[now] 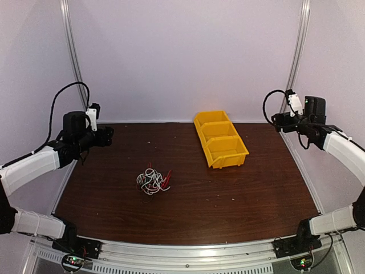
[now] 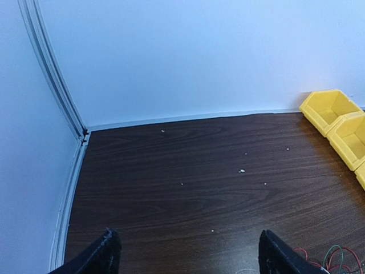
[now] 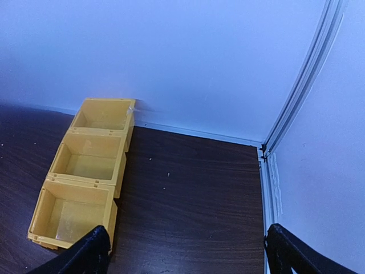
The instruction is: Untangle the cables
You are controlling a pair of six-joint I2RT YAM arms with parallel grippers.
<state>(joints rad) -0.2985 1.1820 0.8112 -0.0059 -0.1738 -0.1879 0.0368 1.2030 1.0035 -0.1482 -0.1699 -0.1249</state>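
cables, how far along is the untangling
Nothing looks done: the cables sit in one knotted clump on the table. Nothing is in hand: the left fingers and right fingers hang open, well apart from the clump. All the untangling is left.

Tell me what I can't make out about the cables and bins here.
Cables, top view: too small to trace individual strands or count them.
Cables, left wrist view: only a few loops show, cut off by the bottom edge beside the left gripper.
Yellow bins, right wrist view: nearest bin's front corner hidden behind the right gripper.
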